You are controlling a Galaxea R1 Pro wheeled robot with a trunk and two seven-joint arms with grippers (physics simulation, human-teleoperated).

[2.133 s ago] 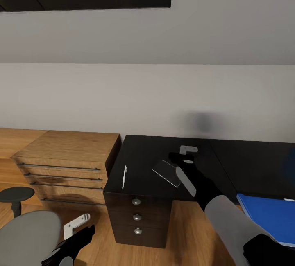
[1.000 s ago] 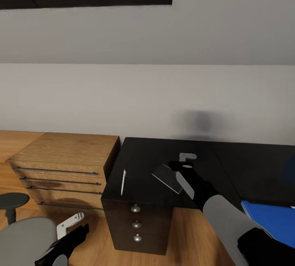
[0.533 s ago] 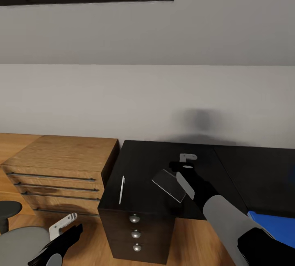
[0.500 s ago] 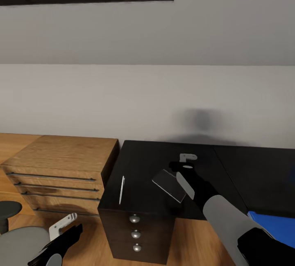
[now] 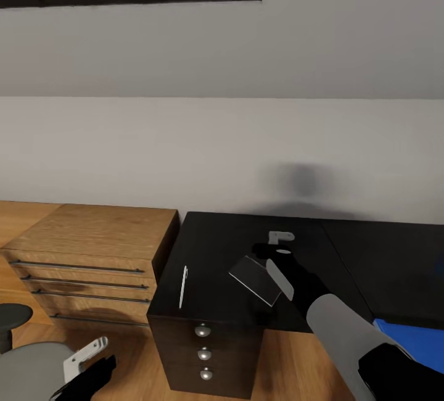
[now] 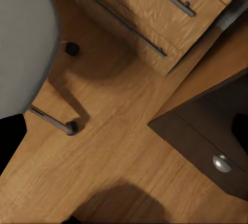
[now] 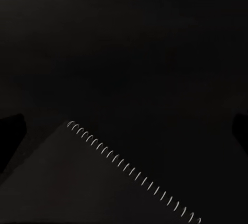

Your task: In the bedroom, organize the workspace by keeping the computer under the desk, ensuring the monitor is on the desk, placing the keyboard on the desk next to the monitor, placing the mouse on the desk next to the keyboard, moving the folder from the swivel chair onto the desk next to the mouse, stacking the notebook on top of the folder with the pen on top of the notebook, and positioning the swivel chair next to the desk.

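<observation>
The glossy black desk (image 5: 216, 247) stands against the wall, three silver knobs on its drawer front. A thin white pen (image 5: 183, 287) lies near the desk's left edge. The grey spiral notebook (image 5: 250, 277) lies at an angle beside it. My right gripper (image 5: 271, 250) hovers at the notebook's right edge, fingers apart, gripping nothing. In the right wrist view the notebook (image 7: 77, 182) sits close below, on the dark desk top (image 7: 129, 53). A corner of the blue folder (image 5: 413, 342) shows at lower right. The swivel chair's grey seat (image 5: 24, 367) is at lower left, and my left gripper (image 5: 86, 367) hangs open beside it.
A light-wood dresser (image 5: 86, 247) with long bar handles abuts the desk's left side. In the left wrist view I look down on the wood floor (image 6: 119, 146), the chair seat (image 6: 20, 38), a chair leg with a caster (image 6: 71, 127) and a desk drawer knob (image 6: 222, 163). The chair's dark rounded armrest is at far left.
The whole view has shifted, so desk, dresser and chair sit lower and the folder shows less. In the last half second my left gripper has dropped lower. My right gripper stays by the notebook.
</observation>
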